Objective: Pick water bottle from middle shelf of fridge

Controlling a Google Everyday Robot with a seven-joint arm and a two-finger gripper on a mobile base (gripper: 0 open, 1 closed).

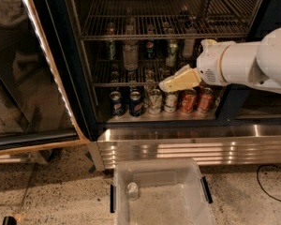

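Note:
The water bottle [130, 54], clear with a pale label band, stands on the middle shelf [103, 82], a dark wire rack in the fridge [178, 144]. A dark Pepsi bottle [151, 50] and a green-labelled bottle [172, 53] stand to its right. My gripper [171, 84], pale yellow on a white arm that comes in from the right, hangs in front of the rack's front rail. It is to the right of the water bottle, lower than it, and apart from it.
Soda cans line the fridge floor: blue Pepsi cans [116, 102], silver cans [155, 101], red cans [188, 101]. The open glass door with its light strip [47, 64] stands at the left. A clear plastic bin [196, 205] sits on the floor below, and a cable [271, 182] lies at the right.

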